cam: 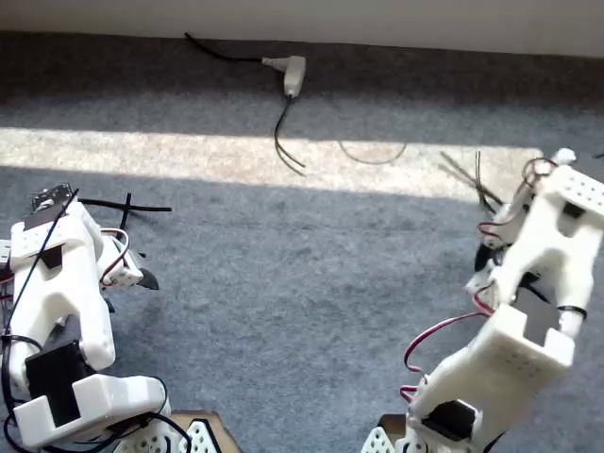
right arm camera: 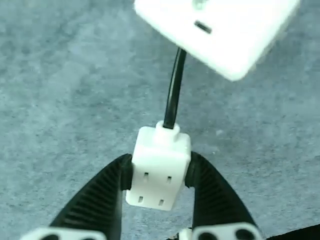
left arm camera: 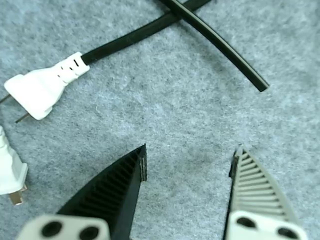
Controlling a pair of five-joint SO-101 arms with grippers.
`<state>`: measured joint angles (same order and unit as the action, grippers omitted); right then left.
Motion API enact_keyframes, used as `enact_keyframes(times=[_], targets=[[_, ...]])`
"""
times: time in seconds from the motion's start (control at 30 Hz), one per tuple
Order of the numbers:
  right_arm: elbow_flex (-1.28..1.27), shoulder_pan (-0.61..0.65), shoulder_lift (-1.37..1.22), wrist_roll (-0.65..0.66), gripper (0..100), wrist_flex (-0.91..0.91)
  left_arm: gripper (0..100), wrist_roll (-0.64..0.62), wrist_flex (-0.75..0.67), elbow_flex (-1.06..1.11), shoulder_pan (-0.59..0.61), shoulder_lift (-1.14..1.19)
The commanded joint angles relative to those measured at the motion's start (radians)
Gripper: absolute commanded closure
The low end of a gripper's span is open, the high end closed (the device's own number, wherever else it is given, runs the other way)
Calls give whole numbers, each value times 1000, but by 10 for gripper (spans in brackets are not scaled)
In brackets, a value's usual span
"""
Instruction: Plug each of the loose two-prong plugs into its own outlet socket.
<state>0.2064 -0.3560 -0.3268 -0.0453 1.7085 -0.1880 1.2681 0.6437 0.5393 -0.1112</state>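
Note:
My left gripper hangs open over grey carpet, nothing between its fingers. Just beyond it lies a white two-prong plug on a black cord. A second white plug lies at the view's edge. My right gripper is shut on a small white outlet socket with a black cord; its slots face the camera. Past it sits a larger white socket block. In the high view, a third white plug lies far back on the carpet.
Two black cords cross near the left arm, one with a cut end. Thin loose wires lie on the sunlit strip of carpet. A wall runs along the far edge. Open carpet lies between the two arms.

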Motion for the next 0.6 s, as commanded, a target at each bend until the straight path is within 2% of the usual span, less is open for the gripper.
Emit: enact_keyframes(times=[0.0, 0.2, 0.3, 0.4, 0.57], targets=[[13, 170, 65, -181, 951, -61, 723, -3, -6, -8, -13, -41], [13, 421, 64, -500, 950, -170, 723, -3, -6, -8, -15, -41], [13, 559, 64, -603, 950, -229, 723, -3, -6, -8, -15, -41], [8, 664, 62, -629, 950, -315, 723, -3, -6, -8, -15, -41], [1, 748, 56, -637, 950, -478, 723, -3, -6, -8, -16, -41]])
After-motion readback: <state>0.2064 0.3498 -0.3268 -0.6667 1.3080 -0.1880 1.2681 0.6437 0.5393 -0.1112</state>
